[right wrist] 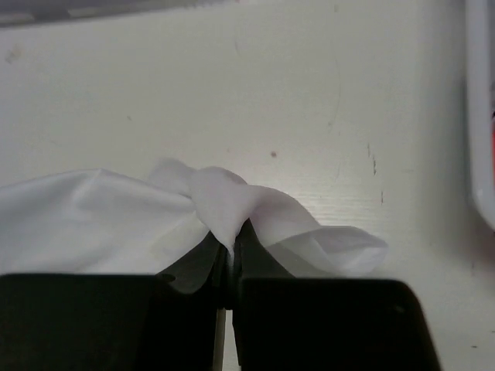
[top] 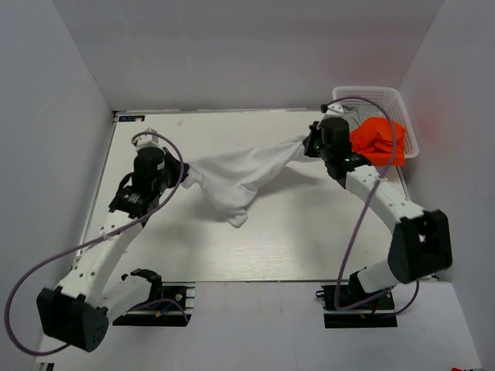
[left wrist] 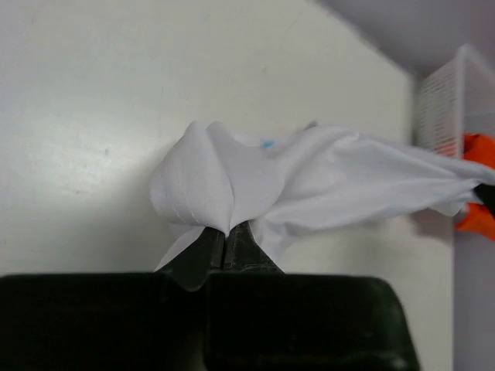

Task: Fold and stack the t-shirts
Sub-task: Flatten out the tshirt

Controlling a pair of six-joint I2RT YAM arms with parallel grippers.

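Observation:
A plain white t-shirt is stretched between both arms above the table, its middle sagging down to a point. My left gripper is shut on the shirt's left end, the cloth bunching out from between the jaws at the left gripper. At the shirt's right end my right gripper is shut on the white cloth, a thin fold pinched at the right gripper. A bright orange t-shirt lies crumpled in the basket, also seen as the orange t-shirt.
A white plastic lattice basket stands at the back right corner, close behind the right gripper; the basket shows in the left wrist view too. White walls close in the table on three sides.

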